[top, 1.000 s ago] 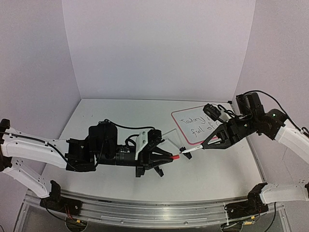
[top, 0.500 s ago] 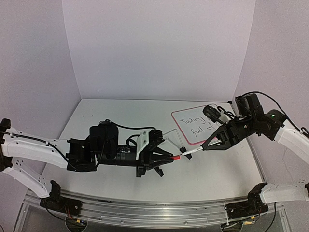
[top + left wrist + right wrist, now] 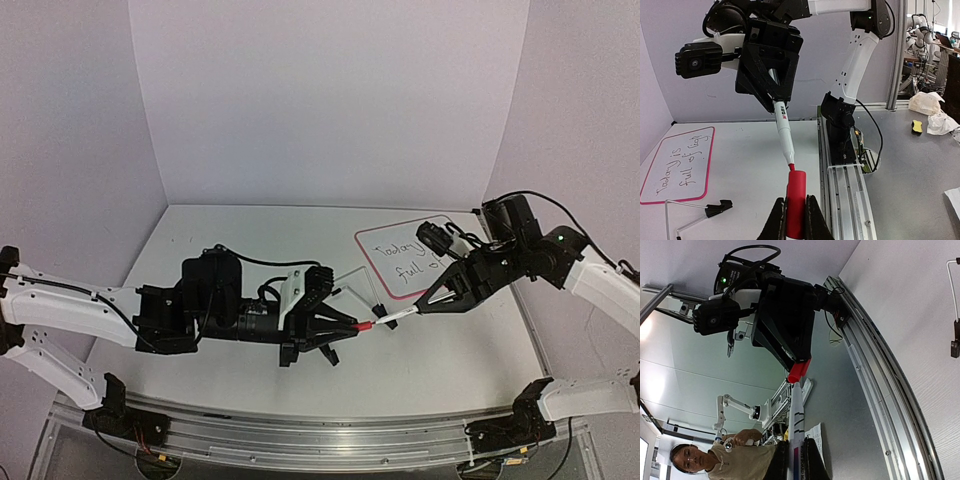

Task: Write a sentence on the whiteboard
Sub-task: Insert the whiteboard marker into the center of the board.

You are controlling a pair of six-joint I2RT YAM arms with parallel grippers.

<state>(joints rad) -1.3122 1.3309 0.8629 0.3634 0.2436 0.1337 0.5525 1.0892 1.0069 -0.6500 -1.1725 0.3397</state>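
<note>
The right gripper [image 3: 428,303] clamped the marker [image 3: 400,314], tip meeting the red cap [image 3: 366,324] pinched in the left gripper [image 3: 352,324]. The whiteboard [image 3: 384,266] lay just beyond them, far right.

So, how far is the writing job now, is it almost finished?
Done: two lines of writing are on the whiteboard; the last word is hard to read. In hand: the right gripper holds the marker, the left gripper holds the red cap, tip at the cap's mouth. Left: push the cap on, probably.
</note>
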